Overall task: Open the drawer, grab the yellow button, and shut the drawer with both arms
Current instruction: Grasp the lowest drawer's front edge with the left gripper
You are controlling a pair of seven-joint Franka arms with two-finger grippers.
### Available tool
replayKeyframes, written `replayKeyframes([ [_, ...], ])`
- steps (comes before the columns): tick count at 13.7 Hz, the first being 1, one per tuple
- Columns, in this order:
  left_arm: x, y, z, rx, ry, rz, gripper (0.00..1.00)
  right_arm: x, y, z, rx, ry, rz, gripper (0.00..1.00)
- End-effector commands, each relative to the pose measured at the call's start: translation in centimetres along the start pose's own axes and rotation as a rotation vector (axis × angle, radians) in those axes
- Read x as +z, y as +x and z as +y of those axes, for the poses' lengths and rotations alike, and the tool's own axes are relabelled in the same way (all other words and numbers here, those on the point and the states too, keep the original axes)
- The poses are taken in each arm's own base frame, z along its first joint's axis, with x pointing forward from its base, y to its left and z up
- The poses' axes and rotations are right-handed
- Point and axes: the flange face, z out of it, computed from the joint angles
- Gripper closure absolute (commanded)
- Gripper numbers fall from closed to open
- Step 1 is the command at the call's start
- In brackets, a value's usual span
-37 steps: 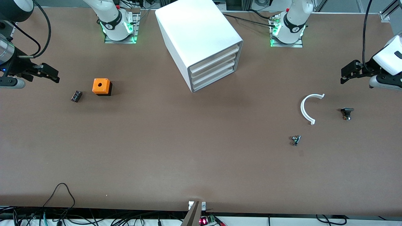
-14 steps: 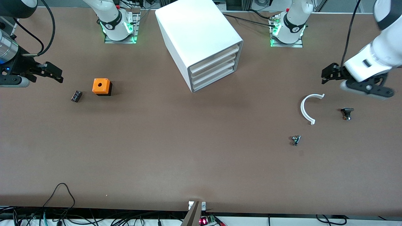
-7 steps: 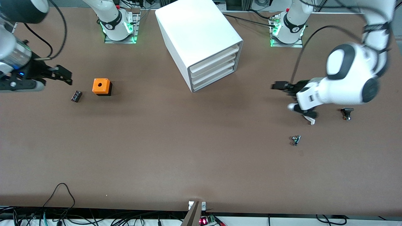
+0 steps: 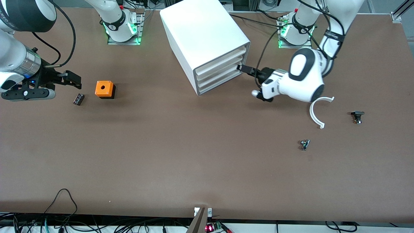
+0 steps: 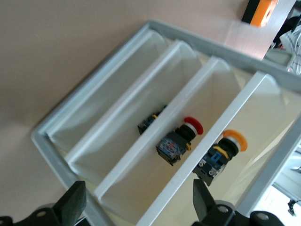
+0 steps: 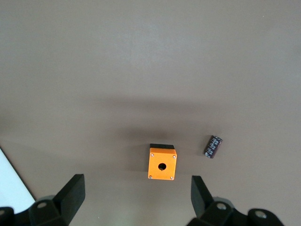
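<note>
While its fingers stand spread, the left gripper (image 4: pixel 242 68) faces the cabinet (image 4: pixel 207 38) front to pull the drawer (image 4: pixel 223 55), the button (image 5: pixel 221 156) inside. Right gripper (image 4: pixel 72 79), spread, waits near the orange box (image 4: pixel 104 89).

Hidden, cropped, or too small to read

In the left wrist view the left end effector (image 5: pixel 136 207) shows only its two fingertips, cut by the frame edge; a dark part (image 5: pixel 149 125) in one drawer sits mostly hidden by the divider; the orange box (image 5: pixel 259 11) is cropped at the frame edge. In the front view the right arm (image 4: pixel 16 55) runs off the frame, and the small parts (image 4: pixel 304 144) and (image 4: pixel 357 116) on the table (image 4: pixel 161 155) are too small to identify. The button (image 5: pixel 221 153) is partly masked by a drawer wall.
</note>
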Motion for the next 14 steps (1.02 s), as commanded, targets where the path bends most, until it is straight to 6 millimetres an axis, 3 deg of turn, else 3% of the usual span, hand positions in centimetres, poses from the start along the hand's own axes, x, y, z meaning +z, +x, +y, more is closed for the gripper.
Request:
replayKeyframes([
  [1, 2.4, -1.6, 0.9, 0.017, -0.02, -0.016, 0.02, -0.6, -0.1, 0.1, -0.003, 0.021, -0.007, 0.0],
  [5, 4.5, -2.6, 1.0, 0.016, -0.013, -0.057, 0.05, -0.5, 0.0, 0.1, -0.003, 0.02, -0.009, 0.0],
  [6, 4.9, -2.7, 1.0, 0.017, -0.011, -0.06, 0.14, -0.4, -0.1, 0.1, -0.003, 0.022, -0.012, 0.0],
  [7, 4.9, -2.5, 1.0, 0.017, -0.009, -0.048, 0.49, -0.3, 0.0, -0.1, -0.004, 0.023, -0.017, 0.0],
  [8, 4.9, -2.5, 1.1, 0.02, -0.007, -0.045, 0.99, 0.2, 0.2, -0.2, -0.001, 0.049, -0.026, 0.0],
  [10, 4.1, -2.1, 0.8, 0.015, -0.008, -0.021, 1.0, 0.2, 0.3, -0.1, 0.014, 0.099, -0.024, 0.0],
  [11, 2.8, -1.5, 0.1, 0.001, -0.011, 0.029, 1.0, 0.2, 0.3, 0.0, 0.015, 0.101, -0.024, 0.0],
  [14, -3.5, 0.8, -2.3, -0.036, 0.002, 0.271, 1.0, 0.3, 0.4, -0.5, -0.004, 0.101, -0.025, 0.0],
])
